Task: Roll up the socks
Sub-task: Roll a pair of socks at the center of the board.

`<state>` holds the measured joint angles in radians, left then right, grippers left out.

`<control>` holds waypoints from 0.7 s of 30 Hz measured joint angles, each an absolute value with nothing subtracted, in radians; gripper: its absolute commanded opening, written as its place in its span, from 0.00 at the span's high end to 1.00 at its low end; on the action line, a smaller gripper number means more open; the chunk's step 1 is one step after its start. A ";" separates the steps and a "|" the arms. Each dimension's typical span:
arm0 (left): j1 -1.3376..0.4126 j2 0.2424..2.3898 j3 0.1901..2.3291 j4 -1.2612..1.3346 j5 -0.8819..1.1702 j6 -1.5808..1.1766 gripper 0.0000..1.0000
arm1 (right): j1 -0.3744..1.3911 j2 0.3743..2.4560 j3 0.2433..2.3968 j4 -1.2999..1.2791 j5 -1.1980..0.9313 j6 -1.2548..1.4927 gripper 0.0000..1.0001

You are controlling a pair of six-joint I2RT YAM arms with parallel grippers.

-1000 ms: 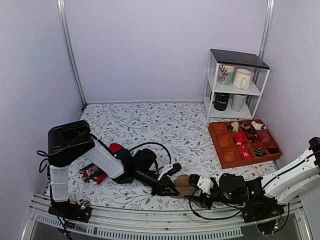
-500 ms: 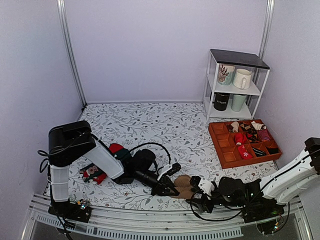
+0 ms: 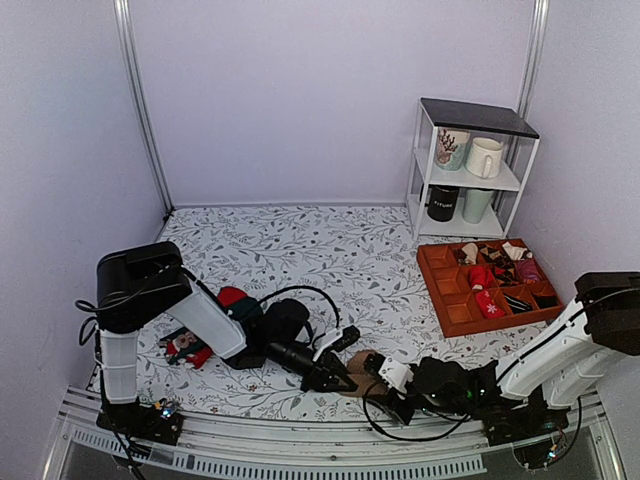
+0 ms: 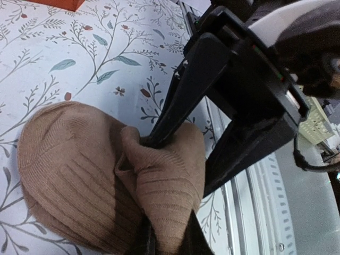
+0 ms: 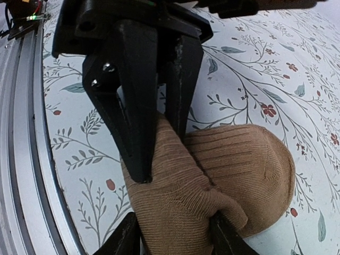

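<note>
Socks sit bunched at the near edge of the table, a bit right of centre, w/ both grippers on them. Long axis runs approx near-to-far: the rounded end points to the far edge, the gathered end to the near edge.

L gripper comes in from the left, jaws almost together, pinching 1 fold at the gathered end. R gripper comes from the right at mid width, 1 finger dug into the fold, the other outside it, so it straddles the fold, not yet clamped on the bundle.

Neither arm is nearer; they meet tip to tip. Next move prob. turns on pulling the gathered end over the rounded 1.
</note>
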<state>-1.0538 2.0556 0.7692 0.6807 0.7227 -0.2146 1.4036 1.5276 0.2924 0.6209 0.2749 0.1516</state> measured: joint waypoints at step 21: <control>-1.099 1.775 0.541 0.714 0.411 -0.066 0.53 | 1.232 1.521 0.323 0.572 -0.103 0.483 0.77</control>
